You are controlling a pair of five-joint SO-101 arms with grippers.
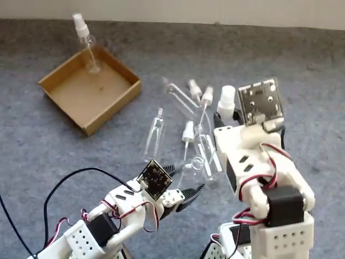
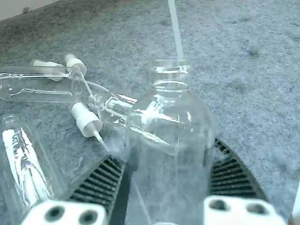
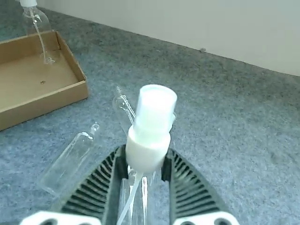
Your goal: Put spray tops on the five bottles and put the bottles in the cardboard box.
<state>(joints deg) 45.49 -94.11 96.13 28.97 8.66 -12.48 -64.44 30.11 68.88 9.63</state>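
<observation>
My left gripper (image 1: pixel 180 182) (image 2: pixel 168 161) is shut on a clear open-necked bottle (image 2: pixel 171 136) (image 1: pixel 192 164), low over the carpet amid the loose parts. A thin dip tube (image 2: pixel 176 28) runs just past its mouth. Farther back and higher, my right gripper (image 1: pixel 223 116) (image 3: pixel 143 171) is shut on a white spray top (image 1: pixel 226 101) (image 3: pixel 151 122), with its tube hanging between the fingers. The cardboard box (image 1: pixel 91 96) (image 3: pixel 33 79) sits at the back left. One capped bottle (image 1: pixel 88 48) (image 3: pixel 38 26) stands in its far corner.
Loose clear bottles lie on the grey carpet between the arms and the box (image 1: pixel 154 135) (image 1: pixel 207 154) (image 2: pixel 37 86) (image 2: pixel 23 164) (image 3: pixel 70 157). Spare spray tops (image 1: pixel 195 89) (image 1: pixel 207 96) (image 1: pixel 187 132) (image 2: pixel 86 123) lie among them.
</observation>
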